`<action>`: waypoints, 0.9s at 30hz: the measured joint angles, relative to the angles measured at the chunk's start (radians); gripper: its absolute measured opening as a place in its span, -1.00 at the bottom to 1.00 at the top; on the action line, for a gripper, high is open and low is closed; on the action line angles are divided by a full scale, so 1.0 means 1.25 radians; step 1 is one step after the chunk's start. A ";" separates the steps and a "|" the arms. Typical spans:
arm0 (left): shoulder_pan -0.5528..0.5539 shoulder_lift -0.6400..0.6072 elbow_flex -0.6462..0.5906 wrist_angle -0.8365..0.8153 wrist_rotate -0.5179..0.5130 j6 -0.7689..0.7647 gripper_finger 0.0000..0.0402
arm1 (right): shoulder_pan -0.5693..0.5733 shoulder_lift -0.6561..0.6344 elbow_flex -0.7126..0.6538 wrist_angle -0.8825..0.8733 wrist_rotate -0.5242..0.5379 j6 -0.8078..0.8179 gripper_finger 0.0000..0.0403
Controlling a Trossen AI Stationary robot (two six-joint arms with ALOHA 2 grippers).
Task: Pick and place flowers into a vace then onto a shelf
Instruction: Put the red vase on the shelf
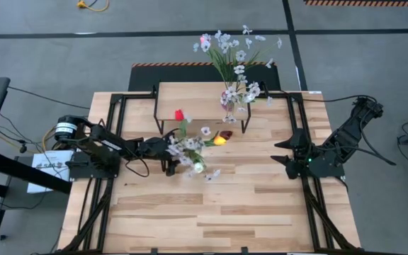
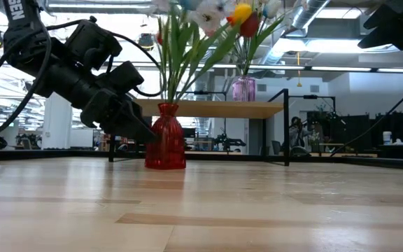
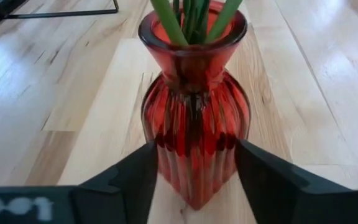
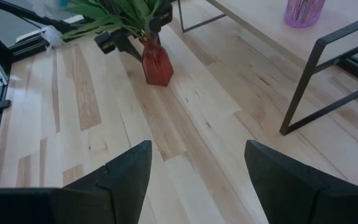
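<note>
Left end effector [image 3: 194, 180] apparently astride red vase [image 3: 194, 124]

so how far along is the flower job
One purple vase of flowers already stands on the shelf. The red vase on the table has its flowers in; the left gripper brackets it, fingers not clearly clamped. Left: lifting it onto the shelf. The right gripper waits open.
</note>
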 joint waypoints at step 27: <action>-0.044 0.000 -0.002 -0.030 -0.032 -0.065 -0.23 | 0.000 0.001 0.000 0.012 -0.002 0.002 0.24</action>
